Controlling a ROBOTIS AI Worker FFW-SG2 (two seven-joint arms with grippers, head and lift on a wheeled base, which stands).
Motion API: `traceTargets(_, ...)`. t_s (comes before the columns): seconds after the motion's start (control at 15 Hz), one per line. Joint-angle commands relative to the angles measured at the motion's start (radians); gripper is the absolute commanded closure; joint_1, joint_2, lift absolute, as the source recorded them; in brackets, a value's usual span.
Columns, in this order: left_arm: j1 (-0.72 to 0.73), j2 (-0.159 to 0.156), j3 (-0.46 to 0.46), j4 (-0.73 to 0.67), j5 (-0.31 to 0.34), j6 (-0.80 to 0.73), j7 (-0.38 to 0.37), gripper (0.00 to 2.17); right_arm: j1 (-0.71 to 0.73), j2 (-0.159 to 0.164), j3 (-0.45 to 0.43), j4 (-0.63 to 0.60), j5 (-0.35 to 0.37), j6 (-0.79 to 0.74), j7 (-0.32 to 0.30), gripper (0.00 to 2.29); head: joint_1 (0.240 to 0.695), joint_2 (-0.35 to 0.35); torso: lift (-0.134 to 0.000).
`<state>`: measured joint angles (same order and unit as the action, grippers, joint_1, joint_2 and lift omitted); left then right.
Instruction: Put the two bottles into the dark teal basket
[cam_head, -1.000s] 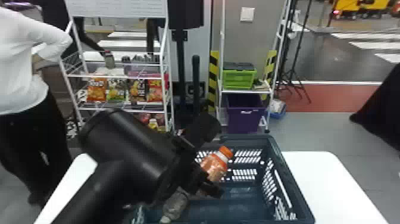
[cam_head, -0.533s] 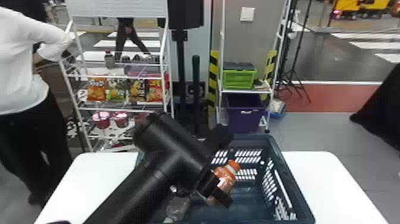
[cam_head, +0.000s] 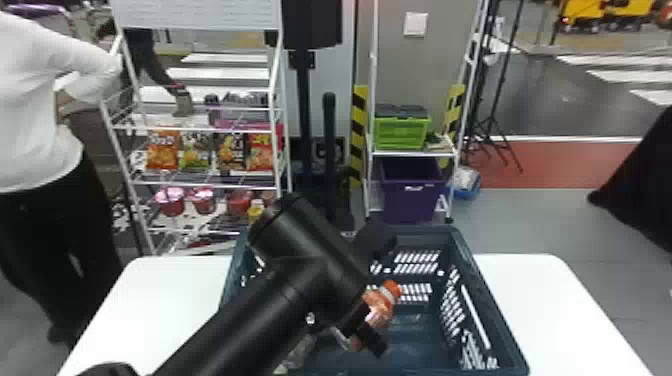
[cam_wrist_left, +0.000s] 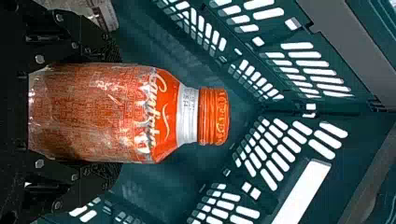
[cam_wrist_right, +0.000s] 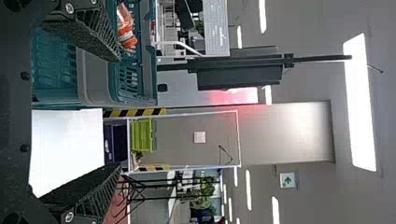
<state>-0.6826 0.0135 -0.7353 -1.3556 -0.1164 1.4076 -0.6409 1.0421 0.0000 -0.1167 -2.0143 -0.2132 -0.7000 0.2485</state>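
I'm holding the orange bottle (cam_head: 381, 306) inside the basket (cam_head: 492, 302) with my left tool (cam_head: 376, 294), the other bottle (cam_head: 299, 351) is resting in the basket, my right tool (cam_wrist_right: 116, 113) is gaping wide away from it.

bottle (cam_wrist_left: 102, 112): glossy plastic | cap (cam_wrist_left: 214, 116): ribbed, shiny | basket (cam_head: 415, 345): smooth plastic | tabletop (cam_head: 550, 300): smooth, matt

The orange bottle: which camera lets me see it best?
Left wrist view: there the orange bottle appears large, its label and cap plain. The head view shows it partly hidden by the left gripper, the right wrist view small and farther off.
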Motion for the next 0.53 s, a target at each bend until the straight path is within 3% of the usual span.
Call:
traceTargets(0.0,0.011,0.010,-0.001,-0.019,0.003,0.000,0.004,0.25,-0.002,0.001,-0.001,-0.001,0.000,0.006,0.000,0.10,0.499,0.000,0.000)
traceTargets(0.07,0.014,0.016,-0.007,-0.028,0.001,0.000,0.009,0.09,-0.002,0.001,-0.001,-0.003,0.000,0.006,0.000,0.10,0.499,0.000,0.000)
traceTargets(0.27,0.028,0.029,-0.006,-0.066,0.007,0.000,0.040,0.07,-0.002,0.001,-0.001,-0.004,0.000,0.009,0.000,0.10,0.499,0.000,0.000)
traceTargets(0.47,0.060,0.062,0.057,-0.172,0.030,0.000,0.109,0.07,0.001,0.001,0.000,-0.006,0.002,0.006,0.000,0.10,0.499,0.000,0.000)
